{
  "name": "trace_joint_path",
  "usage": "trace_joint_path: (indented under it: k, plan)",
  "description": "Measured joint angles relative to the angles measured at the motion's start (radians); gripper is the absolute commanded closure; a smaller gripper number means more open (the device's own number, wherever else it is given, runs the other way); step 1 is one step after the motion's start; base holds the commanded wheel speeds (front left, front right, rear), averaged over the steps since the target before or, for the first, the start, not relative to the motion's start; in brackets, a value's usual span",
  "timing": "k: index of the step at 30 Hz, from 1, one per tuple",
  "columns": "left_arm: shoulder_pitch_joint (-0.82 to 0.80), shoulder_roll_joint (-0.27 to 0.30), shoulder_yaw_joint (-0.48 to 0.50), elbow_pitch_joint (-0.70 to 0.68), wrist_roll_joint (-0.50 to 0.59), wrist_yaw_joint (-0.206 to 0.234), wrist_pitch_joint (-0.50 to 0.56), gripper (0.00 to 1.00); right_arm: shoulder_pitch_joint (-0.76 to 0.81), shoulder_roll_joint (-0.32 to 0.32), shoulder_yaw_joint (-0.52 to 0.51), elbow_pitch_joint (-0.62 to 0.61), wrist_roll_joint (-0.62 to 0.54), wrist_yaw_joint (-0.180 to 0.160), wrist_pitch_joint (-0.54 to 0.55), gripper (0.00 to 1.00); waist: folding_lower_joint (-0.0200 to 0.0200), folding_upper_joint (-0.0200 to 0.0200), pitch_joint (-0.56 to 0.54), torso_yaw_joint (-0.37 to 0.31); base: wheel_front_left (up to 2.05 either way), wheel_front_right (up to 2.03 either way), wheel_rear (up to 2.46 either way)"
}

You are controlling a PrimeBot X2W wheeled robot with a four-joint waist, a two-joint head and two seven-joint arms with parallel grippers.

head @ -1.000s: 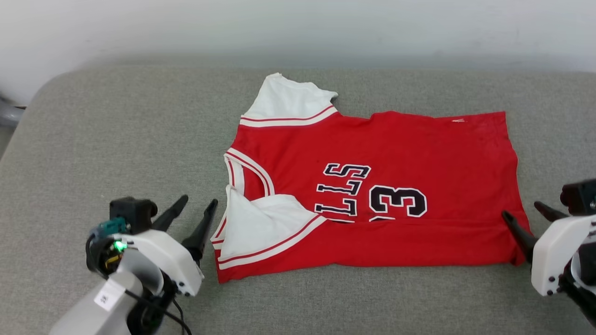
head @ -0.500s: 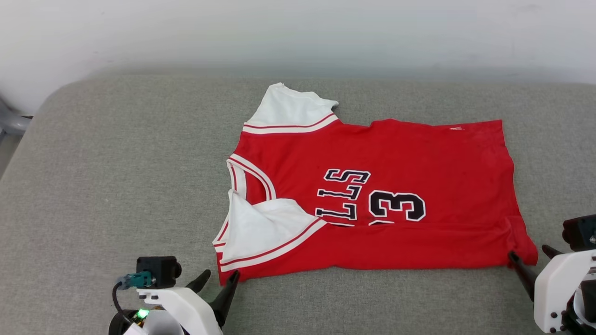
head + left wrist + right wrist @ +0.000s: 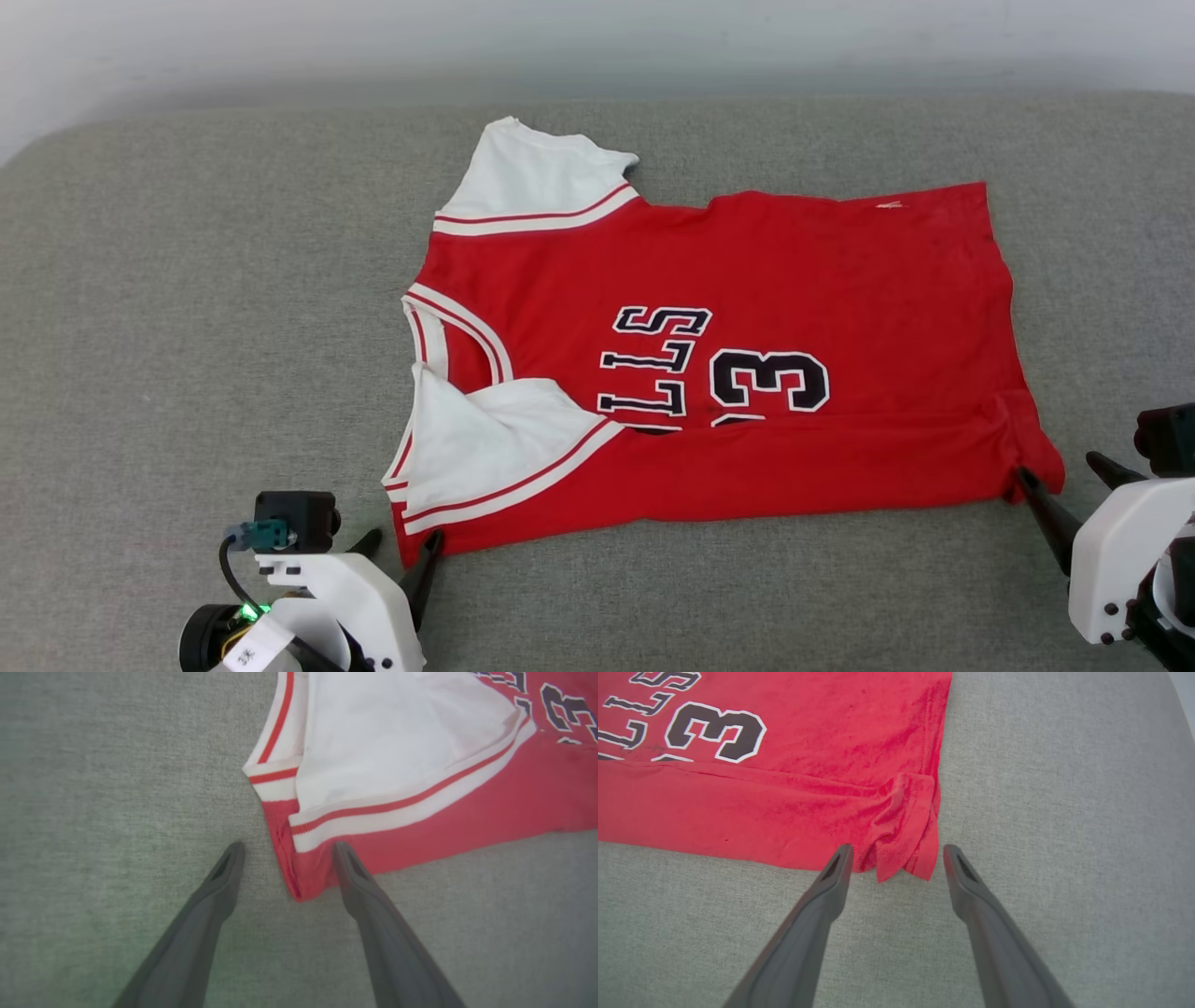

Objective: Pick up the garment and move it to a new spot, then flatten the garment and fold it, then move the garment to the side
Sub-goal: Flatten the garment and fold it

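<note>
A grey woven pad point(image 3: 187, 280) takes up nearly the whole head view; its cloth is plain and evenly textured, and its far edge runs soft and rounded below a pale wall point(image 3: 560, 37). At the upper left the pad's corner curves away. In the right wrist view a sliver of lighter ground shows past the pad's edge at the upper right. The garment point(image 3: 747, 280) lies spread near the middle of the pad, neck toward the robot's left and hem toward its right. One white sleeve points toward the wall, and the other is turned in over the chest. The near long side is folded up over the front, so it covers part of the lettering and the number, leaving "LLS" and "3" to read. The left gripper point(image 3: 403, 539) sits low at the near left corner of the garment with its fingers point(image 3: 219, 891) spread. In the left wrist view one tip lies on bare pad and the other at the red edge, with the corner between them. The right gripper point(image 3: 1058, 467) stands likewise spread at the near hem corner, where the cloth is bunched into small pleats; in its wrist view point(image 3: 897, 849) the tips flank that corner, clamping nothing
</note>
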Motion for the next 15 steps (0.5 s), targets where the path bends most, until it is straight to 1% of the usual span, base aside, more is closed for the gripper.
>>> trace_joint_path:
  k: [3, 4, 5, 6, 9, 11, 15]
  plan:
    - [-0.017, 0.002, -0.014, 0.022, 0.005, 0.009, 0.032, 0.00, -0.003, -0.001, -0.003, -0.001, 0.000, 0.000, -0.004, 0.00, 0.0000, 0.0000, 0.017, -0.012, 0.00, 0.00, 0.00]
    - [-0.020, 0.002, -0.018, 0.027, 0.004, 0.011, 0.043, 0.21, -0.005, -0.001, -0.003, -0.001, 0.000, 0.000, -0.006, 0.00, -0.0001, 0.0000, 0.021, -0.016, 0.00, 0.00, 0.00]
    - [-0.025, 0.002, -0.021, 0.031, 0.001, 0.009, 0.056, 0.82, -0.004, -0.001, -0.004, -0.001, 0.000, 0.000, -0.009, 0.00, -0.0001, 0.0000, 0.023, -0.018, 0.00, 0.00, 0.00]
    - [-0.029, 0.003, -0.025, 0.035, -0.001, 0.002, 0.068, 1.00, -0.005, -0.001, -0.006, -0.001, 0.000, 0.000, -0.009, 0.00, -0.0001, 0.0000, 0.024, -0.020, 0.00, 0.00, 0.00]
    - [-0.037, 0.001, -0.030, 0.046, -0.002, -0.015, 0.077, 1.00, -0.005, -0.007, -0.013, 0.008, -0.007, 0.000, -0.009, 0.00, -0.0001, 0.0000, 0.019, -0.018, 0.00, 0.00, 0.00]
    - [-0.037, -0.009, -0.032, 0.049, 0.000, -0.017, 0.062, 1.00, -0.005, -0.013, -0.020, 0.016, -0.008, 0.000, -0.008, 0.00, 0.0000, 0.0000, 0.011, -0.014, 0.00, 0.00, 0.00]
    - [-0.027, -0.007, -0.023, 0.024, 0.002, -0.027, 0.029, 1.00, -0.007, -0.022, -0.025, 0.041, -0.029, 0.000, 0.020, 0.00, 0.0001, 0.0000, -0.005, 0.002, 0.00, 0.00, 0.00]
